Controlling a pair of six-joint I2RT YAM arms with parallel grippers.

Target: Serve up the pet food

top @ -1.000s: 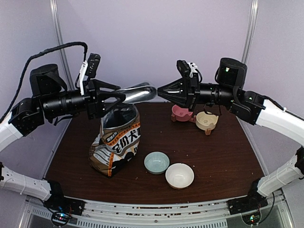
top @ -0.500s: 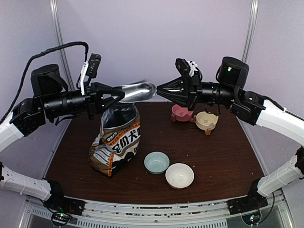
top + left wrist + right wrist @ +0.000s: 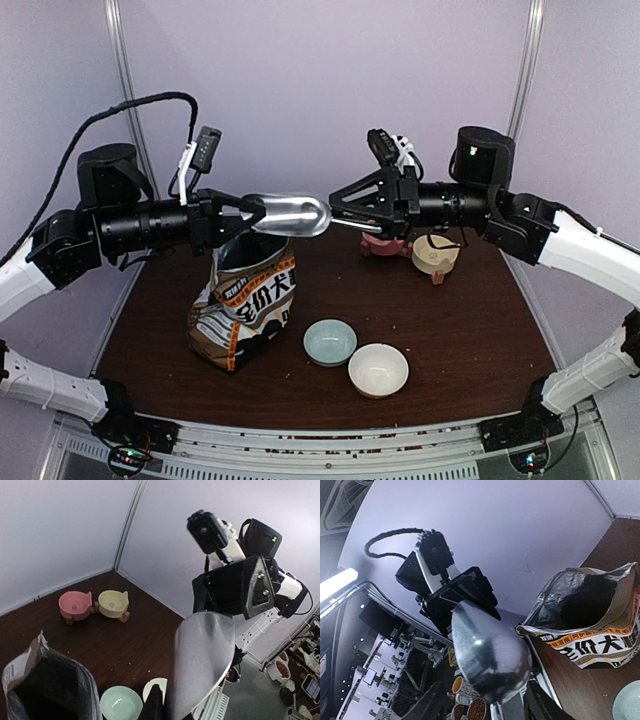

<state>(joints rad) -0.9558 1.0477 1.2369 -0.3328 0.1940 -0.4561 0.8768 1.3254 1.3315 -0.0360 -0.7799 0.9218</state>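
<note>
A shiny metal scoop (image 3: 290, 214) hangs in the air above the open brown dog-food bag (image 3: 243, 300). My left gripper (image 3: 256, 213) is shut on the scoop's left end; in the left wrist view the scoop (image 3: 202, 660) fills the space beside one dark finger (image 3: 152, 705). My right gripper (image 3: 334, 213) stands open at the scoop's right end, its fingers spread to either side of the short handle (image 3: 495, 714) without pinching it. The bowl of the scoop (image 3: 490, 652) faces the right wrist camera. The pet food is hidden: the bag's mouth (image 3: 585, 600) is dark.
A teal bowl (image 3: 329, 341) and a cream bowl (image 3: 378, 369) sit at the front middle of the brown table (image 3: 470, 330). A pink pet dish (image 3: 380, 238) and a yellow one (image 3: 435, 256) stand at the back right, under my right arm.
My left gripper closed on the scoop, then my right gripper opened off the handle. The scoop has levelled out and sunk slightly.
</note>
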